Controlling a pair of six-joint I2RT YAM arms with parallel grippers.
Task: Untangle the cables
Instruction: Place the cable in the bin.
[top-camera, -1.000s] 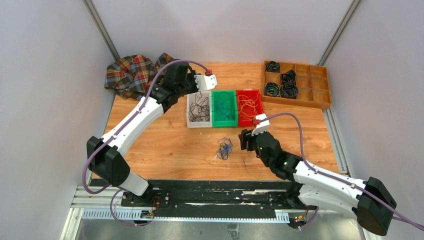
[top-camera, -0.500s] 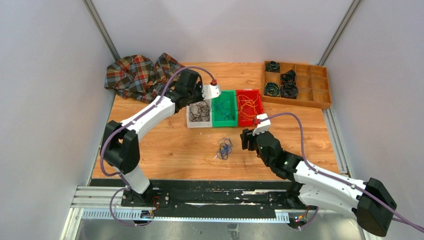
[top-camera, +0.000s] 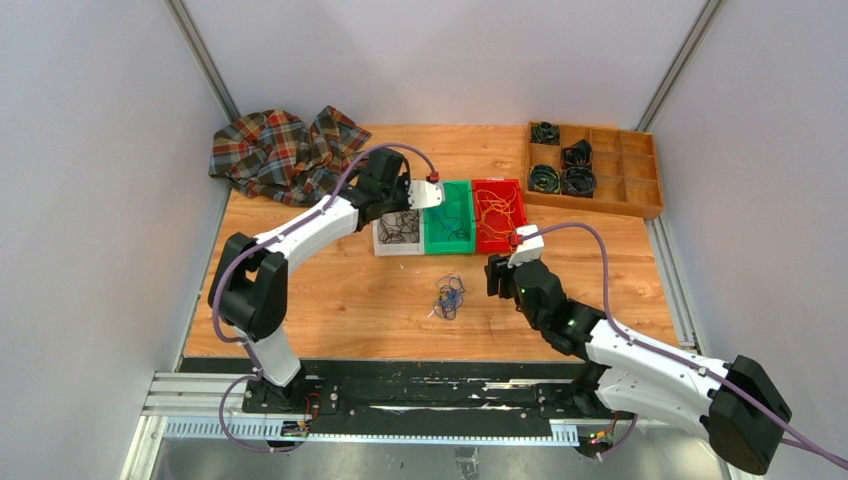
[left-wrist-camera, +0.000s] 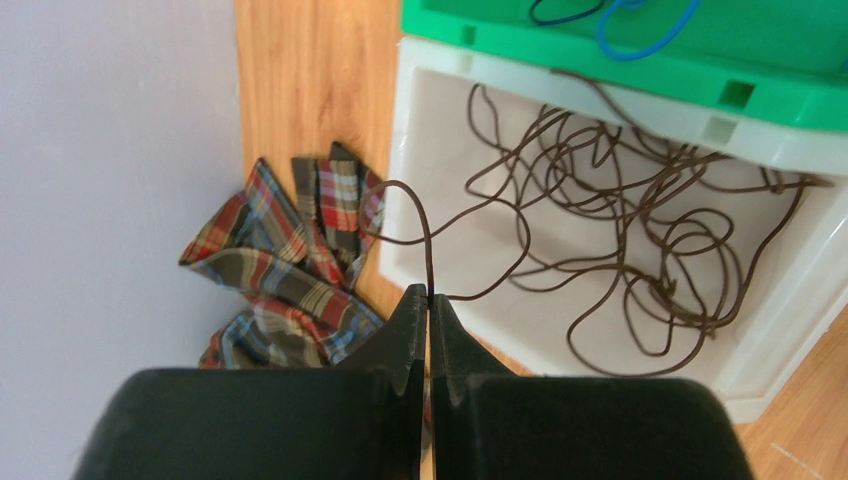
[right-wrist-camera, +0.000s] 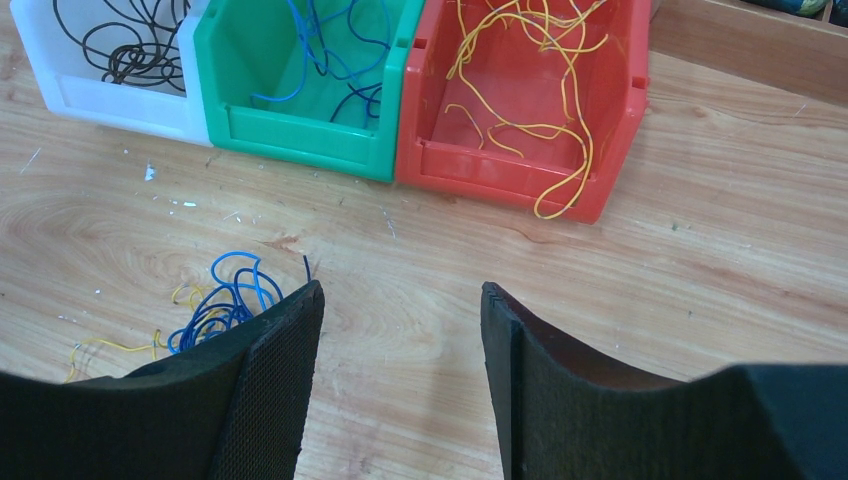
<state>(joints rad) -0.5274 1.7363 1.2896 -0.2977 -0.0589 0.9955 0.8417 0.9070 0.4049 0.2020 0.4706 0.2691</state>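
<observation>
- Cables (right-wrist-camera: 228, 300) lie tangled on the table (right-wrist-camera: 700, 260), just beside the part-open right gripper (right-wrist-camera: 400, 305).
- Left gripper (left-wrist-camera: 428, 298) pinches one dark wire (left-wrist-camera: 425, 225) above the white bin (left-wrist-camera: 430, 120).

Three bins are sitting side by side mid-desk: left bin (top-camera: 398, 250), middle bin (top-camera: 447, 247), right bin (top-camera: 492, 246), each holding loose wires. The cable bundle (top-camera: 449, 297) is lying on the desk (top-camera: 330, 290) before the middle bin, with the right hand (right-wrist-camera: 400, 295) hanging just to its right. A strand (left-wrist-camera: 425, 230) is running from the left hand (left-wrist-camera: 428, 300) into the left bin. Cloth (top-camera: 270, 150) is lying far left, tray (top-camera: 600, 205) far right.
</observation>
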